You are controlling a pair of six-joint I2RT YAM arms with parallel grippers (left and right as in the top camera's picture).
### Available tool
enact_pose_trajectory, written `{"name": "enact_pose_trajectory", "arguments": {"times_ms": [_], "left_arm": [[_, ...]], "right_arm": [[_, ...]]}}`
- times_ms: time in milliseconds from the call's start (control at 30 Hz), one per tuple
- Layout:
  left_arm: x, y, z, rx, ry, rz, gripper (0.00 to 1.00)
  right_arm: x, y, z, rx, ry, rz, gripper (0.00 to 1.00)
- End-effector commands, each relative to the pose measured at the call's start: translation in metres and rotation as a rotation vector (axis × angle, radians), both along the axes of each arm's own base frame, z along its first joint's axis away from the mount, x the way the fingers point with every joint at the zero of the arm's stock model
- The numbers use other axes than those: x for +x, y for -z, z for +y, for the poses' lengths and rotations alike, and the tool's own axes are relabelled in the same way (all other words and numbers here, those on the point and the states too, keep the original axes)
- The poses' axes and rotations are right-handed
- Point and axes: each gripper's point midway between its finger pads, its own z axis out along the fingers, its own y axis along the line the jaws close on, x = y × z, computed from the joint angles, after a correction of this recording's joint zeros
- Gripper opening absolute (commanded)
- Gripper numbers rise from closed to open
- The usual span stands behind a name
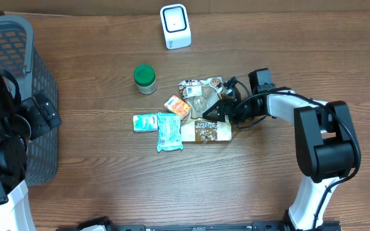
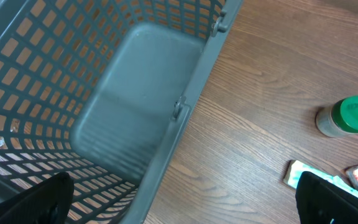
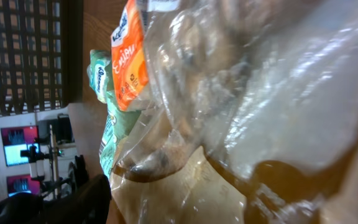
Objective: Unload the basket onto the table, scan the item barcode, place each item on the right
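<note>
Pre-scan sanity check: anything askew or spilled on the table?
Nothing spilled. Teal packets overlap askew; clear bag lies crumpled against brown bag, right gripper at it. Jar stands upright, apart.

Mock shop checkout, shopping basket (image 1: 13, 45), barcode scanner (image 1: 175, 25), packaged groceries (image 1: 169, 131)

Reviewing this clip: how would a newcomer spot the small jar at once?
Start at the grey basket at far left and look right toward the pile of packets. The jar stands alone just before the pile, toward the white scanner; it is the only round, green-lidded item.
</note>
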Motion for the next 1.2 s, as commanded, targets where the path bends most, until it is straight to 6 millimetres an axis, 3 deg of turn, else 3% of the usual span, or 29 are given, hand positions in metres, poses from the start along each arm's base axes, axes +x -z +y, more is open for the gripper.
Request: {"name": "enact_pose_trajectory", "arguments": {"times_ms": [0, 167, 333, 467, 533, 700, 900, 1167], "left_arm": [[-0.003, -0.01, 0.002, 0.004, -0.027, -0.038, 1.0], [-0.003, -0.01, 0.002, 0.004, -0.027, -0.038, 1.0], [-0.003, -0.01, 0.002, 0.004, -0.028, -0.037, 1.0], [-0.003, -0.01, 0.002, 0.003, -0.027, -0.037, 1.0], [-0.003, -0.01, 0.002, 0.004, -0.027, -0.038, 1.0], [-0.003, -0.01, 0.002, 0.003, -0.027, -0.037, 1.0], [-0.003, -0.01, 0.002, 0.004, -0.027, -0.038, 1.0], [-0.003, -0.01, 0.002, 0.004, -0.028, -0.038, 0.99]], "right_arm": [[-0.005, 0.03, 0.004, -0.098, -0.022, -0.005, 0.68], [0.005, 0.026, 0.015, -0.079, -0.008, -0.046, 0.68], [0.013, 0.022, 0.017, -0.061, 0.023, -0.052, 0.6], [0.012, 0.021, 0.018, -0.05, 0.018, -0.046, 0.37], [0.011, 0.019, 0.019, -0.041, 0.015, -0.044, 0.21], [0.012, 0.009, 0.012, -0.02, 0.029, -0.027, 0.05], [0.012, -0.037, -0.002, 0.008, 0.062, -0.048, 0.04], [-0.002, -0.132, -0.004, 0.045, 0.06, -0.222, 0.04]]}}
